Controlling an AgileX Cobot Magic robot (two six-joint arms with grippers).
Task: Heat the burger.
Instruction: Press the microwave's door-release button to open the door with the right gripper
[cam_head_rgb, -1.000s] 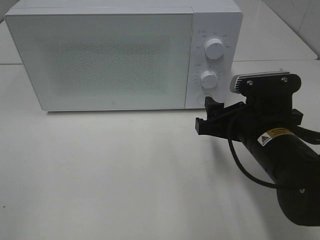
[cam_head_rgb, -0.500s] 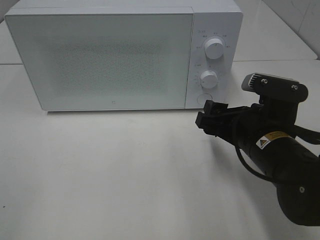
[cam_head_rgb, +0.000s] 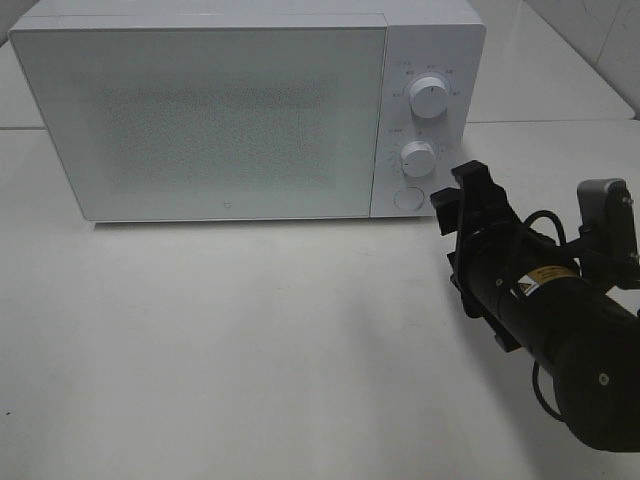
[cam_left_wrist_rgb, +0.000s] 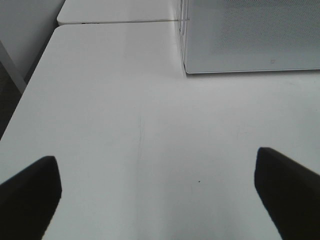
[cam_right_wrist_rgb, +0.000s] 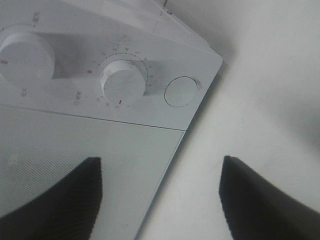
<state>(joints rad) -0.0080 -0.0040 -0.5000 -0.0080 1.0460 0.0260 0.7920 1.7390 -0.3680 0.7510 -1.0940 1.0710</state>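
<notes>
The burger is out of view in every frame. The white microwave (cam_head_rgb: 220, 110) stands at the back of the table with its door shut. My right gripper (cam_head_rgb: 455, 200) hovers just right of the control panel, turned on its side, level with the round button (cam_head_rgb: 407, 198). In the right wrist view the right gripper (cam_right_wrist_rgb: 157, 200) is open with nothing between its fingers, facing the lower knob (cam_right_wrist_rgb: 123, 82) and the button (cam_right_wrist_rgb: 181, 91). My left gripper (cam_left_wrist_rgb: 157, 195) is open and empty above bare table, with the microwave's corner (cam_left_wrist_rgb: 186, 70) ahead of it.
The control panel carries an upper knob (cam_head_rgb: 429, 97) and a lower knob (cam_head_rgb: 418, 157). The white table (cam_head_rgb: 250, 330) spreads out in front of the microwave. The table's edge (cam_left_wrist_rgb: 30, 85) runs along one side in the left wrist view.
The right gripper has rolled onto its side and shifted right and up, closer to the control panel's edge. Its jaws look slightly narrower. The microwave stays shut.
</notes>
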